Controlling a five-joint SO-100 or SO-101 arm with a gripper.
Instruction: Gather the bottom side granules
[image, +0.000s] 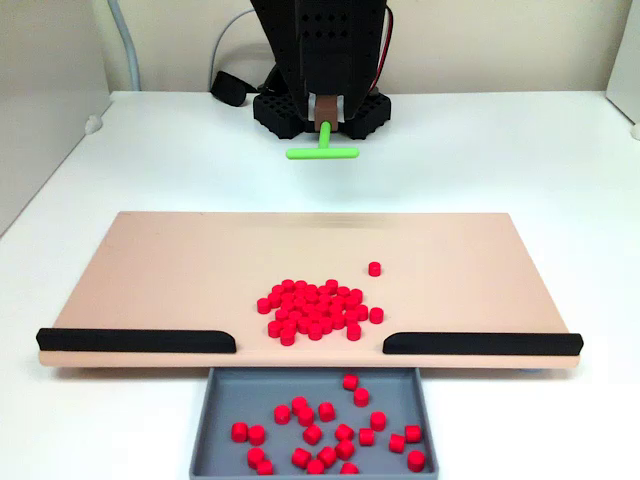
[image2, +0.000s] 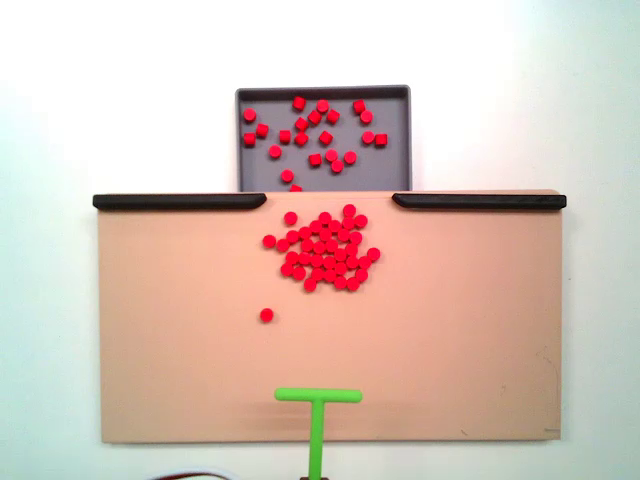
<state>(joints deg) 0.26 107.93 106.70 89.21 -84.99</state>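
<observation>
Both fixed views showed the granules (image: 318, 312) heaped on the tan board (image: 150, 280) near the gap between two black rails (image: 137, 341), one pellet (image: 374, 268) lying apart, and more in the grey tray (image: 225, 400). The arm stood upright behind the board, its gripper (image: 323, 128) pointing down, fingers pinching the green T-shaped stick (image: 322, 153) above the table.

A white table (image: 520, 150) meets a plain beige wall (image: 480, 40) behind.

Bright, even light (shadows soft and faint), slight blur, white table (image2: 600, 100) nearly overexposed
</observation>
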